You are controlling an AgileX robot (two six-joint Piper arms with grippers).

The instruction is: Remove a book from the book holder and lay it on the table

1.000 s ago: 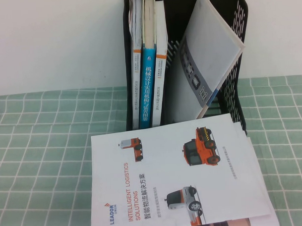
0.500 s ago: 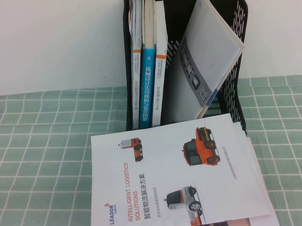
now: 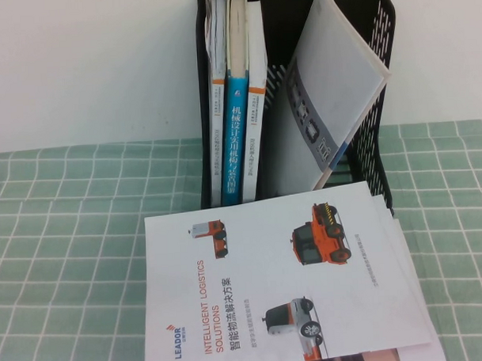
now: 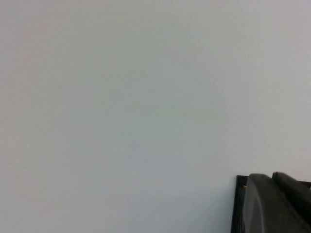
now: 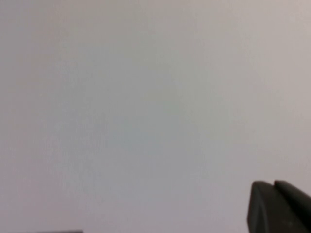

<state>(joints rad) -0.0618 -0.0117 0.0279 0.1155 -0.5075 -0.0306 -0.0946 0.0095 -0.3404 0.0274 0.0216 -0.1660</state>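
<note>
Left gripper (image 4: 272,204) and right gripper (image 5: 279,206): each faces a blank wall, finger state indeterminate. Away from both, the book holder (image 3: 380,80) stands on the table (image 3: 69,234); a white brochure (image 3: 284,282) lies before it.

The book holder (image 3: 381,104) is black perforated plastic. The counter (image 3: 69,258) wears matt green gridded cloth. The brochure (image 3: 284,282) is smooth white paper. Both pincers, left (image 4: 272,204) and right (image 5: 279,206), look matt black.
</note>
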